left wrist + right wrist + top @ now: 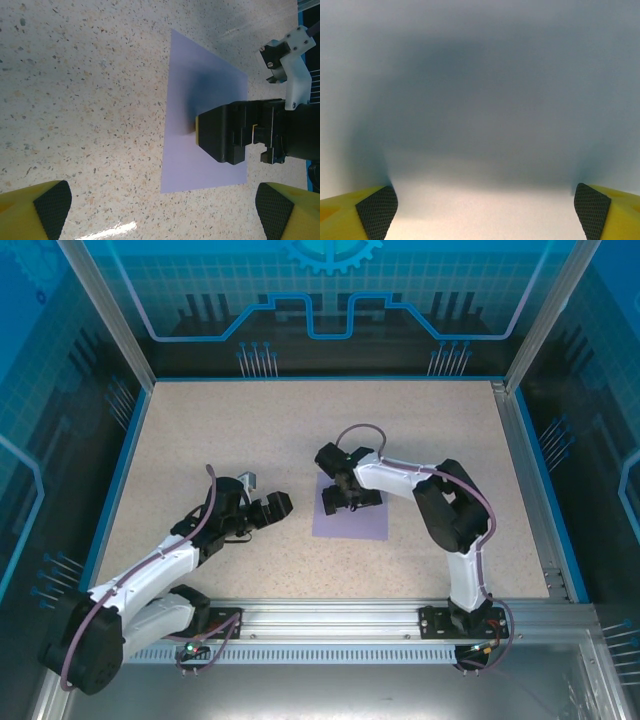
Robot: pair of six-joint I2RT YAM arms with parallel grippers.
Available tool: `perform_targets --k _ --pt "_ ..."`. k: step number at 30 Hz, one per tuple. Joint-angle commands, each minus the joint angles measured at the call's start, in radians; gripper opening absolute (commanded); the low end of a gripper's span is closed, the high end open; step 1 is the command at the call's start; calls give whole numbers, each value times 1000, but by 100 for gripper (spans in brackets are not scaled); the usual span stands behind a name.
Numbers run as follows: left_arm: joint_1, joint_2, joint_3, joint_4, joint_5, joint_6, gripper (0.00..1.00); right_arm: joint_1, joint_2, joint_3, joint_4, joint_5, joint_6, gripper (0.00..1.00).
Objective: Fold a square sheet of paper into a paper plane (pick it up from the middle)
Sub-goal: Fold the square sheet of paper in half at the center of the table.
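Your right pincer [350, 496] is wide open, holds nothing, and sits low on the middle of the square sheet of paper [368, 525], which lies flat on the table [230, 430]. If you close too fast, the thin sheet may slide or crumple. Your left pincer [272, 506] hangs open and empty beside it. Its camera shows you the paper's edges. The right wrist camera is so close that the paper is a purple blur.
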Motion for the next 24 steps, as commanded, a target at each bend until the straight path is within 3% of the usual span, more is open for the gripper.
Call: perform_targets --k 1,7,15,24 --pt "-5 6 17 17 -10 21 99 27 14 -80 6 -64 -164 97" --pt "-4 15 19 16 -5 21 99 20 -43 -92 47 -121 -248 97" --pt "-4 18 27 23 16 12 99 15 -84 0 -38 -58 31 99" --pt "-6 70 44 58 78 -10 99 6 2 42 -80 -85 121 99"
